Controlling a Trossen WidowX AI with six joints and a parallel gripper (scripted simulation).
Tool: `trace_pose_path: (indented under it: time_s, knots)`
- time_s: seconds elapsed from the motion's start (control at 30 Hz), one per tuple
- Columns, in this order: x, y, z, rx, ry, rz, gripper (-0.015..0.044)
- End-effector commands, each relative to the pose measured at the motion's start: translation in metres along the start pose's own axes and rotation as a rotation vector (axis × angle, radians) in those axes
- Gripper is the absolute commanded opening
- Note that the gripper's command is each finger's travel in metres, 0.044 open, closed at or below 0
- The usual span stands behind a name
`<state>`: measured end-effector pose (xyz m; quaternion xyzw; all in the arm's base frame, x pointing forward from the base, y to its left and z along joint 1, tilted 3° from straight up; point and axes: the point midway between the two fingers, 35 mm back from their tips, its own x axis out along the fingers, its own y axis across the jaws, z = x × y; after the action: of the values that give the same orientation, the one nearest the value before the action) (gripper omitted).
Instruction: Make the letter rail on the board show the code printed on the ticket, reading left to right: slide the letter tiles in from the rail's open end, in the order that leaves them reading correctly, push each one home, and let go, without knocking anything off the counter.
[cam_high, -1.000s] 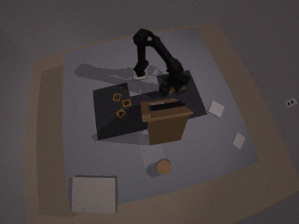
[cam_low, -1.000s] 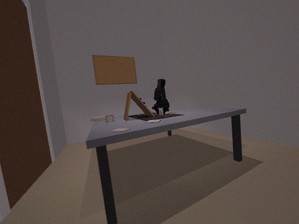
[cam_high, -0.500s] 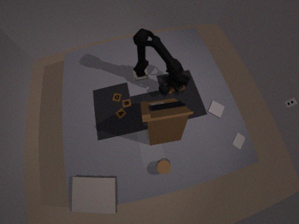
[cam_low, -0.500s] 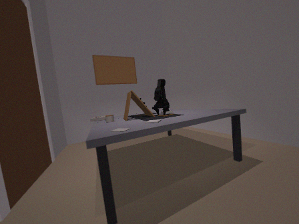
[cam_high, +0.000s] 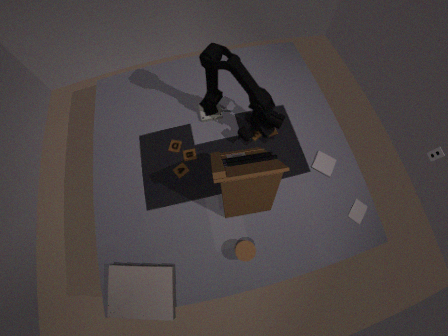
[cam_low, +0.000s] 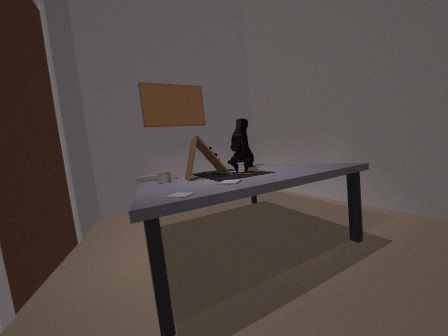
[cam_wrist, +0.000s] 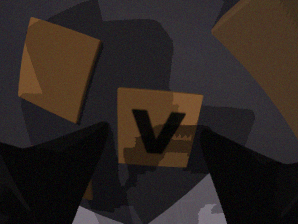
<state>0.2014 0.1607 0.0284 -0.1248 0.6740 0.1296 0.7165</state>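
Observation:
My gripper (cam_high: 258, 134) (cam_low: 241, 170) (cam_wrist: 154, 131) is open, low over the mat. Its fingertips stand on either side of the V tile (cam_wrist: 125, 105), which lies flat, letter upright in the wrist view. A plain-looking tile (cam_wrist: 59, 65) lies to its upper left, and a sliver of another tile (cam_wrist: 88, 191) shows behind the left finger. Three more letter tiles (cam_high: 175, 146) (cam_high: 189, 154) (cam_high: 181, 170) lie on the mat's left part; their letters are too blurred to read surely. The tilted board (cam_high: 247, 195) (cam_low: 212, 157) (cam_wrist: 265, 50) carries a dark rail (cam_high: 250, 159). The ticket's code is not readable.
The dark mat (cam_high: 160, 192) lies under the tiles. A round cup (cam_high: 245, 250) (cam_low: 164, 178) stands behind the board. Two pale flat pieces (cam_high: 324, 163) (cam_high: 357, 211) lie to the right in the top view. A large white box (cam_high: 141, 291) is at the counter's lower-left corner.

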Motion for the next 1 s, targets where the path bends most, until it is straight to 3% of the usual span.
trace_pose_path:
  time_s: [0.0, 0.6, 0.9, 0.97]
  knots:
    - [0.0005, -0.0008, 0.0000, -0.001, -0.002, -0.004, 0.0340]
    - [0.0010, 0.0003, 0.0000, -0.001, -0.002, -0.004, 0.0233]
    - [-0.0045, 0.0006, -0.0019, -0.001, -0.001, -0.004, 0.0000]
    - [-0.0052, 0.0006, -0.0024, -0.001, -0.001, -0.004, 0.0000]
